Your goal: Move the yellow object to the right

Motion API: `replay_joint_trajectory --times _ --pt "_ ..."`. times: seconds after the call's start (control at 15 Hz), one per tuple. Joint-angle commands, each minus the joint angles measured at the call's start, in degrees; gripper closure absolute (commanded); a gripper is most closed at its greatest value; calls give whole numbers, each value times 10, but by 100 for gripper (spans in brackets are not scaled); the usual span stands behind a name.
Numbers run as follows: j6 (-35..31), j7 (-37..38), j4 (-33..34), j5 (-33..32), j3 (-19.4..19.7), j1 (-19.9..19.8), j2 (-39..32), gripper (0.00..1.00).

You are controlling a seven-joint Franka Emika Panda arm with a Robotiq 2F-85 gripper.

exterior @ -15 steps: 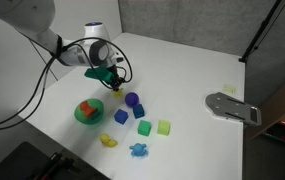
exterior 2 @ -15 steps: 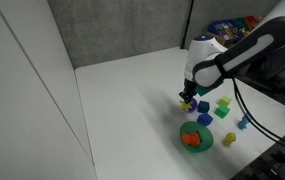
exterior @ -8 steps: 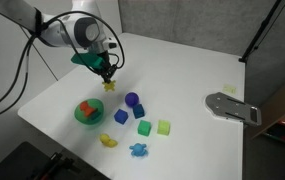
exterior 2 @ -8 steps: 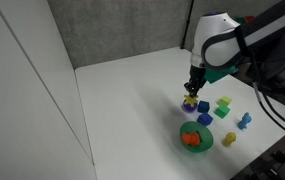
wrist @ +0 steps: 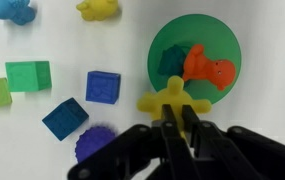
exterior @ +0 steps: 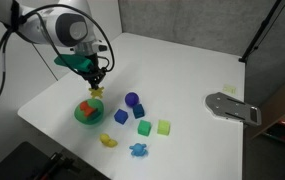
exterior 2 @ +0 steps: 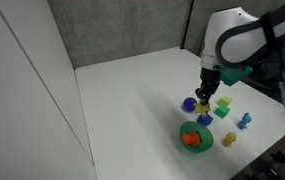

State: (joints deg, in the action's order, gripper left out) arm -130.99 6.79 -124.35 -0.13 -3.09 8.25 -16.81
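Observation:
My gripper is shut on the yellow object, a pale-yellow spiky star piece. It holds the star above the table, at the edge of a green bowl. In both exterior views the gripper hangs over the table with the star at its fingertips, just above the bowl.
The bowl holds an orange piece and a blue piece. Nearby lie a purple ball, two blue cubes, a green cube, a lime cube, a deeper-yellow piece and a light-blue piece. A grey plate lies apart.
The gripper has risen and carried the yellow star away from the purple ball, to above the rim of the green bowl.

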Motion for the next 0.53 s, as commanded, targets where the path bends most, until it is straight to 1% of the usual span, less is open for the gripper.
replay_joint_trajectory --times 0.0,0.2,0.47 --pt "8 -24 -36 13 -7 -16 30 95" --pt "5 -17 -36 9 2 -27 24 95" --pt "5 -9 -10 6 25 -54 5 95"
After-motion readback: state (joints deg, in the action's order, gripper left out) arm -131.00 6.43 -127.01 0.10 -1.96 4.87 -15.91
